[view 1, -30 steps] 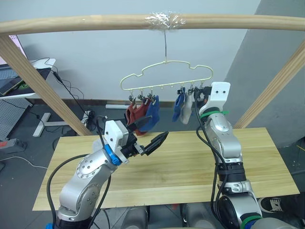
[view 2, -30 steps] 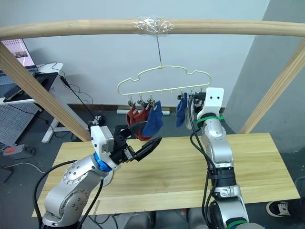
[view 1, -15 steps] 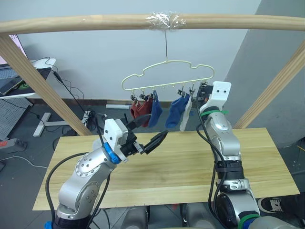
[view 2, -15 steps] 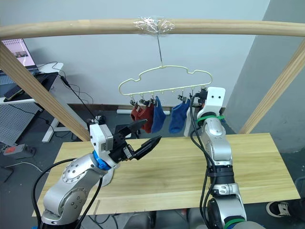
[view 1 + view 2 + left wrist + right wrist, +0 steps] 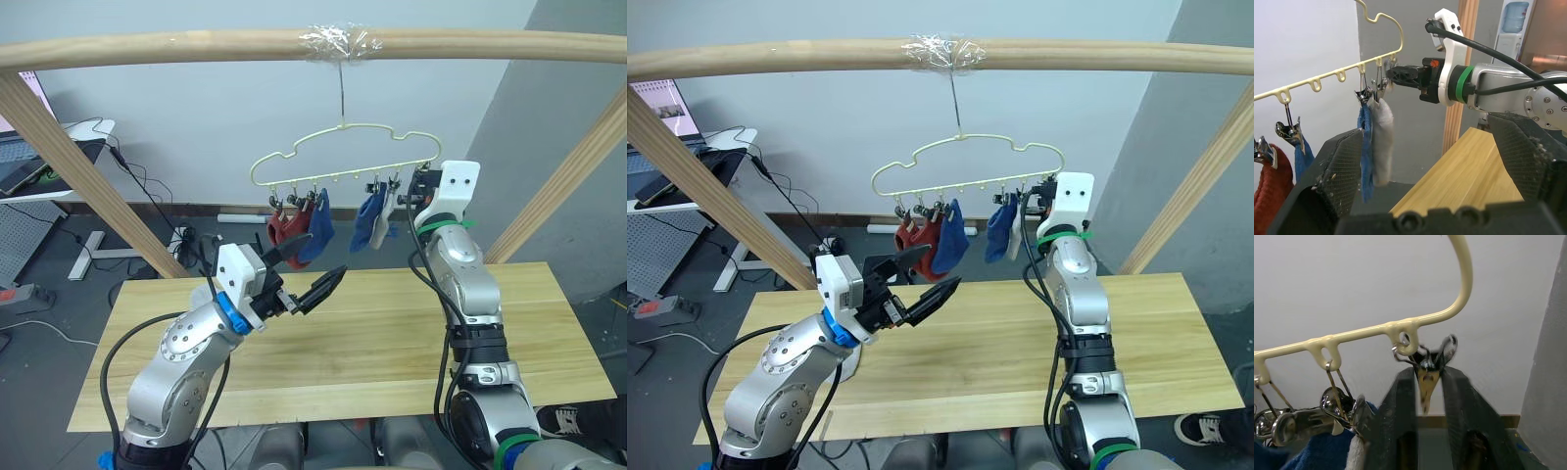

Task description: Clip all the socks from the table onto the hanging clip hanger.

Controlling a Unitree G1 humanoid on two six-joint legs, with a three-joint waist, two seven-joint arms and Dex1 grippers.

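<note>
The pale clip hanger (image 5: 343, 157) hangs by its hook from the taped top pole. Two rust red socks (image 5: 281, 227) and a blue sock (image 5: 316, 221) are clipped on its left side. Another blue sock (image 5: 370, 221) and a light grey sock (image 5: 1382, 142) are clipped toward its right end. My right gripper (image 5: 1423, 377) is raised to that end and is shut on the last metal clip (image 5: 1426, 369). Below the red socks my left gripper (image 5: 318, 258) is held open and empty above the table (image 5: 372, 343). I see a light grey sock on the tabletop.
The round wooden pole frame spans the scene, with its top bar (image 5: 196, 44) overhead and slanted poles at the left (image 5: 69, 166) and right (image 5: 568, 166). A white desk (image 5: 49, 162) and floor cables lie behind the table on the left.
The hanger and its socks have swung: the right-hand blue sock kicked out to the left and has dropped only partly back. My right gripper has shifted slightly right at the end clip. The left arm barely moved.
</note>
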